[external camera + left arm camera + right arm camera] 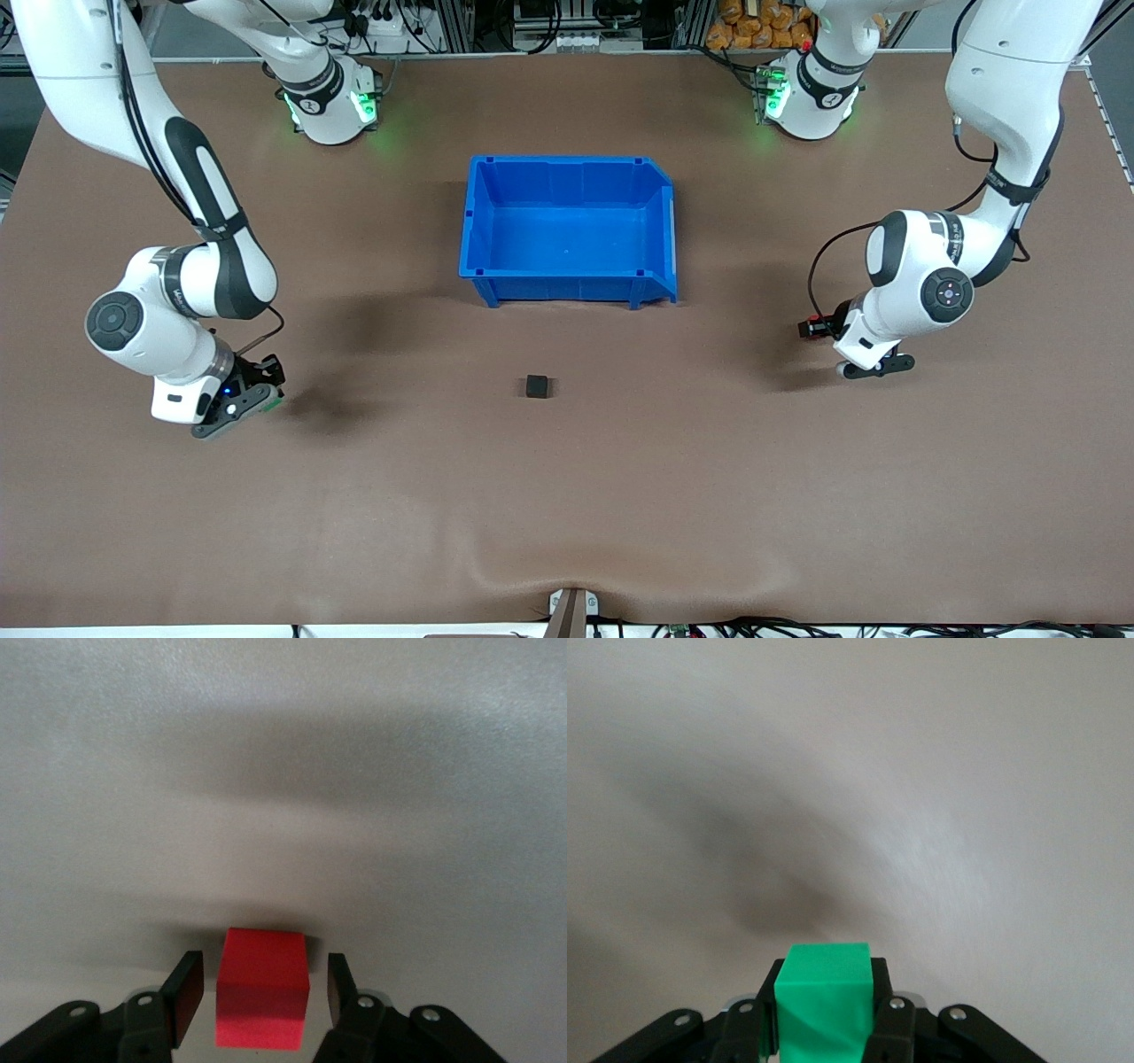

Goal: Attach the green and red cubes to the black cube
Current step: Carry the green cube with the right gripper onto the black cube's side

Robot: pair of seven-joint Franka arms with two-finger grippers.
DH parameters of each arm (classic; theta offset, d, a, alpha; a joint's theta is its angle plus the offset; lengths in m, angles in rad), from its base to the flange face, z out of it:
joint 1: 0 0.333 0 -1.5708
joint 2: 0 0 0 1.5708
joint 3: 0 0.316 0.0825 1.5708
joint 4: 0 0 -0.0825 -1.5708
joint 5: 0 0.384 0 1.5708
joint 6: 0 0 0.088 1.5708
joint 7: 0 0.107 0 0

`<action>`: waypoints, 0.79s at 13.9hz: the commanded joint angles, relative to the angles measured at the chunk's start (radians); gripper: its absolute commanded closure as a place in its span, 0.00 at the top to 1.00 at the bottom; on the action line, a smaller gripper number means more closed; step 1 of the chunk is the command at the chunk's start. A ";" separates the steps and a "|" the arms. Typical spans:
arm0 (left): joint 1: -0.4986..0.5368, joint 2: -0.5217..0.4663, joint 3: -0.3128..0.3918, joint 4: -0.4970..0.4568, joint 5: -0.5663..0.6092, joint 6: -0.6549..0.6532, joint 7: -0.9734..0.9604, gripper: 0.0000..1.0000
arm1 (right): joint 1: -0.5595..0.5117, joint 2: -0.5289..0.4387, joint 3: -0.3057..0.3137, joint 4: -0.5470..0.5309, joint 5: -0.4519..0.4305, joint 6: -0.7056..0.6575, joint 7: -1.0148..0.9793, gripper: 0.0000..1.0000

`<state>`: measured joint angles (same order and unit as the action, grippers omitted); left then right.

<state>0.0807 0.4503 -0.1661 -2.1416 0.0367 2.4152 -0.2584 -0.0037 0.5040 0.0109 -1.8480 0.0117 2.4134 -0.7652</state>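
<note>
- Even overhead light fills the front view; soft shadows pool on the table (620,496) beside both arms.
- Green lamps glow at the arm bases.
- Both wrist views look washed-out, with broad, blurred shadows across the pale surface.

The right hand (824,1028) fills the lower edge of the right wrist view, its two black fingers (888,1032) closed against opposite sides of the green cube (824,1005). The cube sits squarely between them, its top face lighter than the face turned to the camera, with a faint diagonal shade across that nearer face. Silver screw heads show on the dark linkages on either side. Above the cube spreads bare worktop (939,797), pale and washed out here, crossed by a broad soft shadow; the cube hangs clear of the worktop.
</note>
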 commanded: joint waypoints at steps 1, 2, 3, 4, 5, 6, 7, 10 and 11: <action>-0.001 0.005 0.000 0.014 -0.001 0.005 -0.045 0.29 | 0.001 0.002 0.058 0.087 -0.002 -0.083 -0.206 0.00; -0.001 0.004 -0.001 0.014 -0.001 0.005 -0.051 0.09 | 0.010 0.008 0.087 0.120 -0.002 -0.100 -0.309 0.00; -0.001 0.002 -0.001 0.015 -0.001 0.005 -0.055 0.00 | 0.030 0.022 0.098 0.151 -0.002 -0.103 -0.377 0.00; -0.001 0.001 -0.001 0.022 -0.001 0.005 -0.058 0.00 | 0.057 0.040 0.098 0.176 -0.002 -0.103 -0.434 0.00; -0.001 -0.001 -0.003 0.037 -0.012 0.001 -0.096 0.00 | 0.097 0.069 0.098 0.218 -0.002 -0.103 -0.481 0.00; -0.009 -0.002 -0.009 0.058 -0.014 -0.007 -0.196 0.00 | 0.132 0.106 0.098 0.263 -0.002 -0.103 -0.505 0.00; -0.025 -0.002 -0.015 0.071 -0.014 -0.007 -0.302 0.00 | 0.158 0.148 0.098 0.304 -0.004 -0.103 -0.517 0.00; -0.091 -0.001 -0.015 0.118 -0.015 -0.008 -0.484 0.00 | 0.255 0.258 0.098 0.406 -0.006 -0.102 -0.508 0.00; -0.099 -0.002 -0.018 0.146 -0.015 -0.018 -0.546 0.00 | 0.280 0.292 0.098 0.439 -0.004 -0.102 -0.502 0.00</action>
<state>-0.0025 0.4526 -0.1854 -2.0418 0.0353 2.4163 -0.7107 0.2339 0.7018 0.1135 -1.5272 0.0116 2.3296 -1.2558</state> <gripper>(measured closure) 0.604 0.599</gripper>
